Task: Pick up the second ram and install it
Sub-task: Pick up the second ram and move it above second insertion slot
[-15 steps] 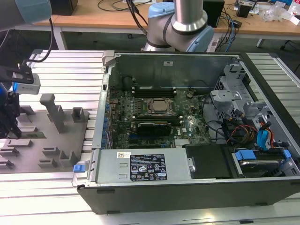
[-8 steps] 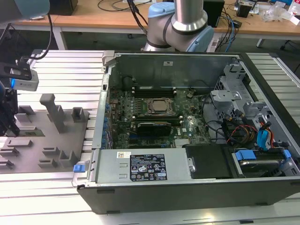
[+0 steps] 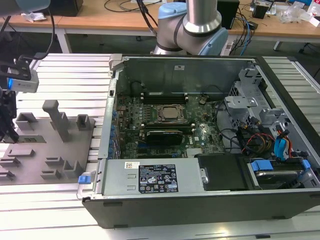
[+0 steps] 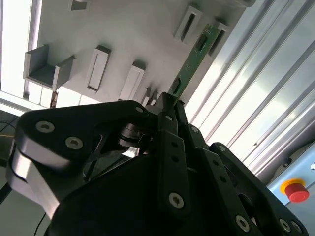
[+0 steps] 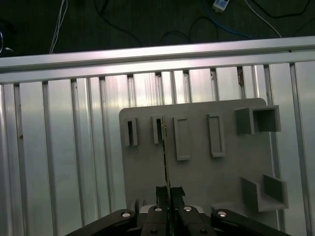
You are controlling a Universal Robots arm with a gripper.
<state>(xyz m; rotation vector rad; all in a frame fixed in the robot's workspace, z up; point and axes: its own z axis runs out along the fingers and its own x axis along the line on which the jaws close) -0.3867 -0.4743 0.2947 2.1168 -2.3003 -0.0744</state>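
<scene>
Gripper (image 5: pixel 169 192) pinching the second ram (image 4: pixel 194 59) over the grey tray (image 5: pixel 206 172).
Arm (image 3: pixel 200 22) stretches to the exterior view's left, wrist aimed down; fingers (image 5: pixel 178 194) closed flat on the stick's near end, its far end at, perhaps just clear of, a tray slot. Likely light, stiff, brittle: hold by bare edges.

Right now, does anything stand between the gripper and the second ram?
Nothing visible does. In both wrist views the gripper is closed on the near end of the second ram, its fingers touching the green board directly. The ram's far end lies near the slots of the grey holder plate.
</scene>
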